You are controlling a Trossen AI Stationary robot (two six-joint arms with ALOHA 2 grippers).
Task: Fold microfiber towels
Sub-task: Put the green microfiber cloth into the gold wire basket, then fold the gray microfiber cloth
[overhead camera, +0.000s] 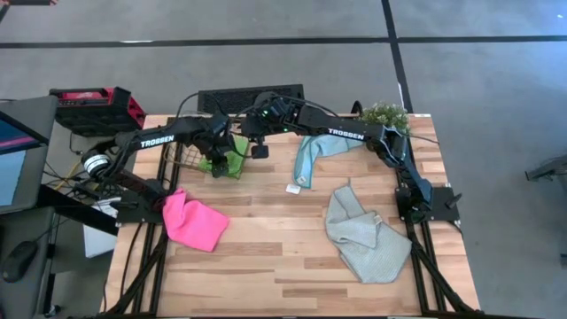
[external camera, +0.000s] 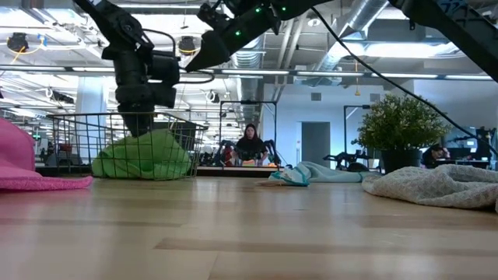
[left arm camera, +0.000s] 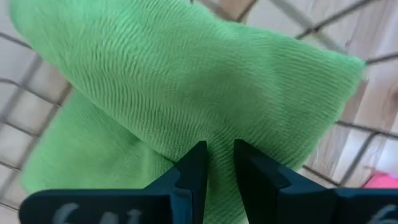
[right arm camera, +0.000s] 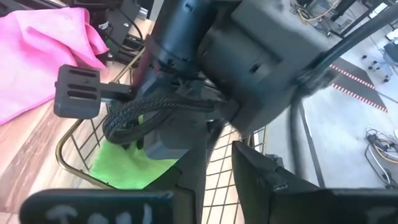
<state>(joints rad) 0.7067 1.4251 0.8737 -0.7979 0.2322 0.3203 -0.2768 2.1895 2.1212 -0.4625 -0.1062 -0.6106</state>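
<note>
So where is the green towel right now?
The green towel lies in the wire basket at the table's far left in the high view, under the left hand, with the pink towel nearer the front.

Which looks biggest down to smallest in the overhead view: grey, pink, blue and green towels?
1. grey towel
2. pink towel
3. blue towel
4. green towel, though the left gripper partly covers it in the wire basket.

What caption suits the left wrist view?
Left gripper poised over the green towel lying in the wire basket.
</note>
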